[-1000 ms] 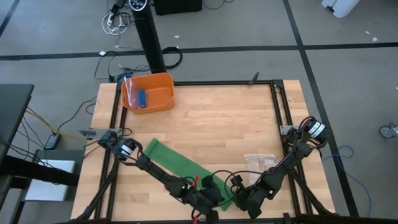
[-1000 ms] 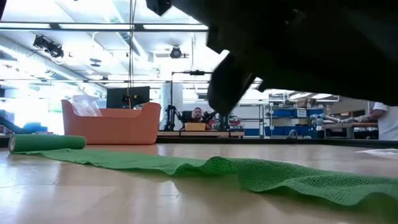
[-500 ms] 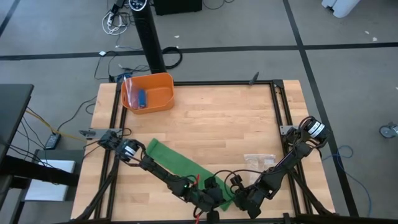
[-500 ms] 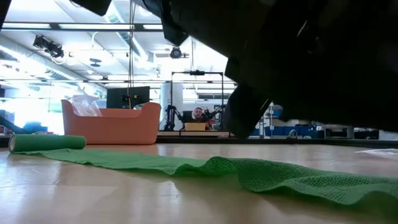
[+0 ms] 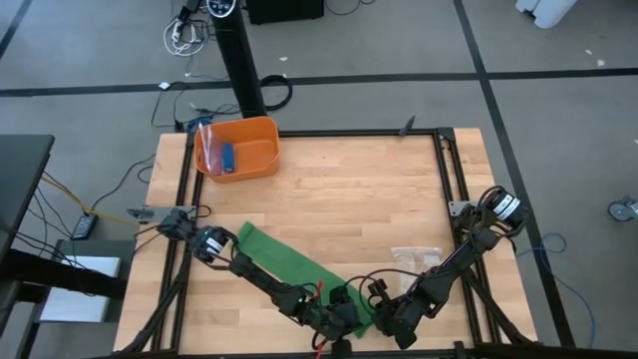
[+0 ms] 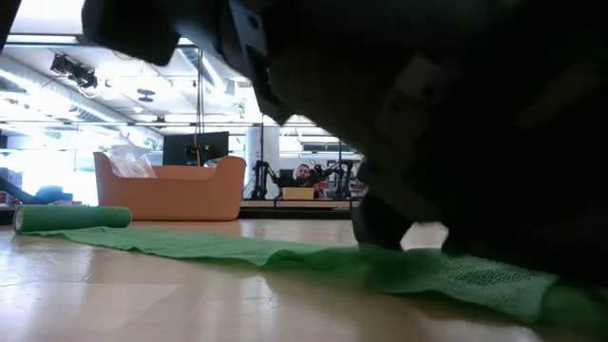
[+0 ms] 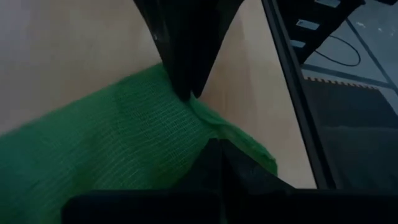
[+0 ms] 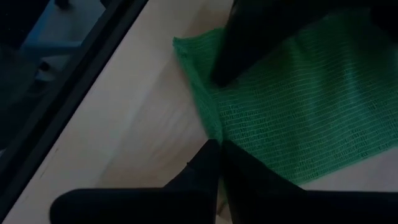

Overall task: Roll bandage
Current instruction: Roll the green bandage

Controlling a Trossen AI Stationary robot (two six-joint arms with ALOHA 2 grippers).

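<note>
Green bandage (image 5: pixel 299 267) lies diagonally across the table (image 5: pixel 349 189) from 9 toward 6 o'clock in the high view; the left gripper (image 5: pixel 340 314) and right gripper (image 5: pixel 379 311), both closed, meet at its 6 o'clock end, the left arm slightly advanced since earlier. Low view: dark arms now press the strip down, hiding more background. Wrist views: closed fingertips (image 7: pixel 186 87) rest on the mesh near its edge.

We see the bandage (image 5: pixel 289 261), a long strip of bright green mesh fabric, lying flat and unrolled on the counter (image 5: pixel 359 189). It runs diagonally from a rolled end at the left side toward the near edge. From table height it shows slight ripples, its rolled end lying as a small cylinder.
</note>
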